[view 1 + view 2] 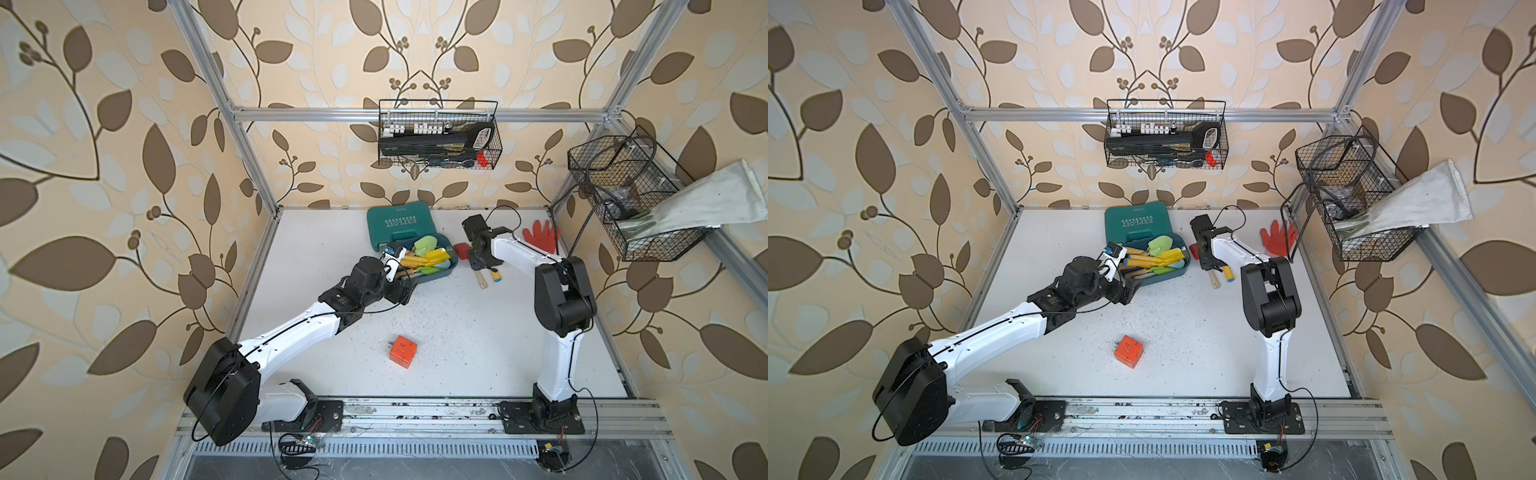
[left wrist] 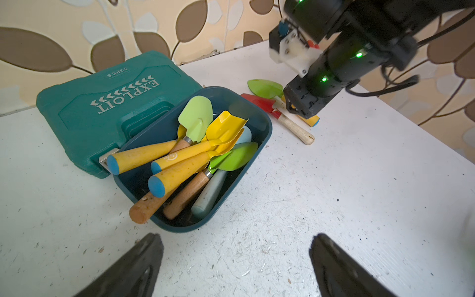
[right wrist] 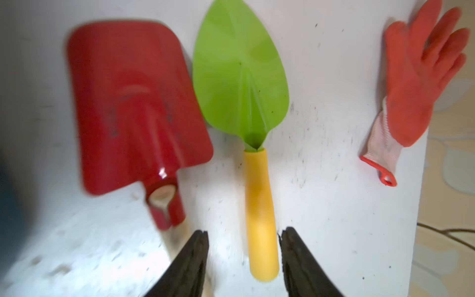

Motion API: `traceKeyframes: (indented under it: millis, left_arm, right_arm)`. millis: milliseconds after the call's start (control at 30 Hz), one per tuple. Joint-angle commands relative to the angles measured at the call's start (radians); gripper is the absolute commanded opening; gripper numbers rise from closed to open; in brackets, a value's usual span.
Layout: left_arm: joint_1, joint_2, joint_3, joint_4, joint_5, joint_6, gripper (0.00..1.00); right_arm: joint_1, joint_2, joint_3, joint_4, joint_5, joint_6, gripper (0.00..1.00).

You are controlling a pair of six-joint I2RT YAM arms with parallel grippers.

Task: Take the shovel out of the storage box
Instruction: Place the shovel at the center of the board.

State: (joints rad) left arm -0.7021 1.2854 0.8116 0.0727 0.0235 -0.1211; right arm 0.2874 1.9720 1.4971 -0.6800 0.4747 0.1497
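Right end effector [image 3: 244,232]: I see jaws parted astride the green-bladed, yellow-handled shovel [image 3: 241,77], not clamping.
Left end effector [image 2: 236,262]: jaws spread wide, empty.

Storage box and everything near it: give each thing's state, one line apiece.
storage box: lidless, several shovels inside.
green tool case: shut, lying flat.
green shovel: lying on the table outside the box, ungripped.
red shovel: flat on the table beside it.
red glove: flat on the table.
left hand: open, empty.
right hand: open, straddling the green shovel's handle.
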Motion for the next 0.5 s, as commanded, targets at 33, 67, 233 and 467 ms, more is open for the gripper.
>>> traceKeyframes:
  millis: [33, 67, 233, 467]
  left_arm:
    - [-0.008, 0.006, 0.050, 0.001, -0.011, 0.003, 0.95]
    - [-0.008, 0.008, 0.051, 0.001, -0.007, 0.003, 0.95]
    - [-0.008, 0.022, 0.073, -0.031, -0.036, -0.007, 0.91]
    - [-0.009, 0.058, 0.104, -0.077, -0.108, -0.001, 0.88]
  right_arm:
    - [0.050, -0.232, -0.140, 0.112, -0.045, 0.072, 0.51]
    - [0.058, -0.274, -0.175, 0.129, -0.078, 0.090, 0.52]
    - [0.094, -0.509, -0.401, 0.259, -0.305, 0.186, 0.60]
    - [0.119, -0.702, -0.571, 0.327, -0.432, 0.229, 0.62]
